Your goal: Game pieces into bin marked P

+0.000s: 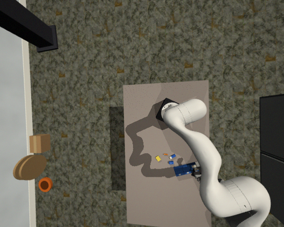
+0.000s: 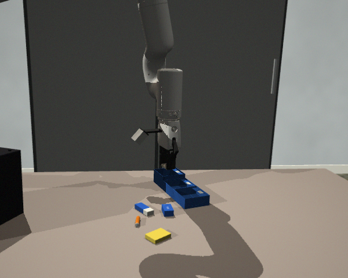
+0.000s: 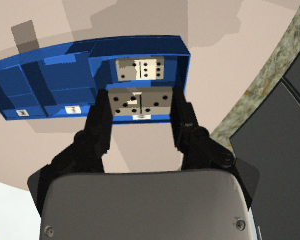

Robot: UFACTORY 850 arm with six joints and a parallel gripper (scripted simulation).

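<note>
A pale domino with black pips is clamped between the black fingers of the end effector, which is held just above the end compartment of the blue row of bins on the bench. A second domino is seen lying in that compartment. Beside the bins, a blue-and-white eraser, a small blue block, an orange battery and a yellow block are left on the bench.
</note>
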